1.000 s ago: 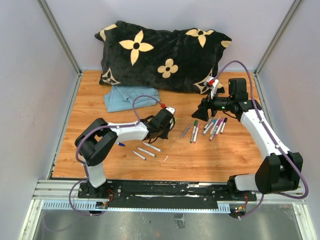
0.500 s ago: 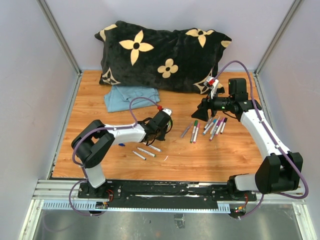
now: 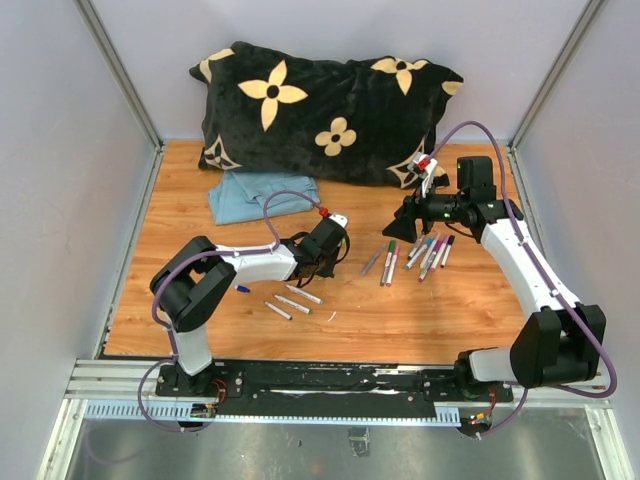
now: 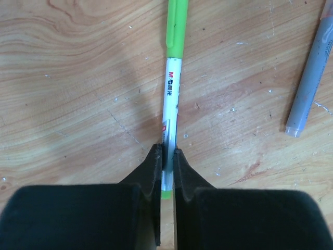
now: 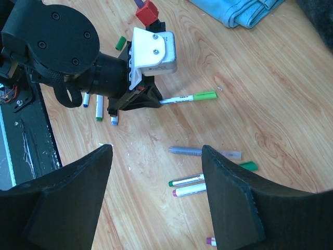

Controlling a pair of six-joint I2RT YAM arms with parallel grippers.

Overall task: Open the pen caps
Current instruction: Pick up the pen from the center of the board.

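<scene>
top view: the left gripper (image 3: 337, 252) is seen down at the table (image 3: 450, 310), mid-scene. the right gripper (image 3: 403, 228) hangs just to its right, above the row of capped pens (image 3: 425, 252). what is pinched cannot be made out from here.

left wrist view: now it is clear. the fingers (image 4: 154, 172) are clamped narrow on the tail of a green-capped pen (image 4: 170, 99). its long axis runs straight out from the fingertips, and the green cap (image 4: 176, 23) sits at the far tip, well clear of the grip. a grey pen (image 4: 311, 78) lies apart to the right.

right wrist view: the right fingers (image 5: 231, 198) are spread wide, with nothing held between them. the capped end is seen pointing toward this gripper's side, so the cap is judged reachable by the right arm, and a pull along the barrel is called for.
</scene>
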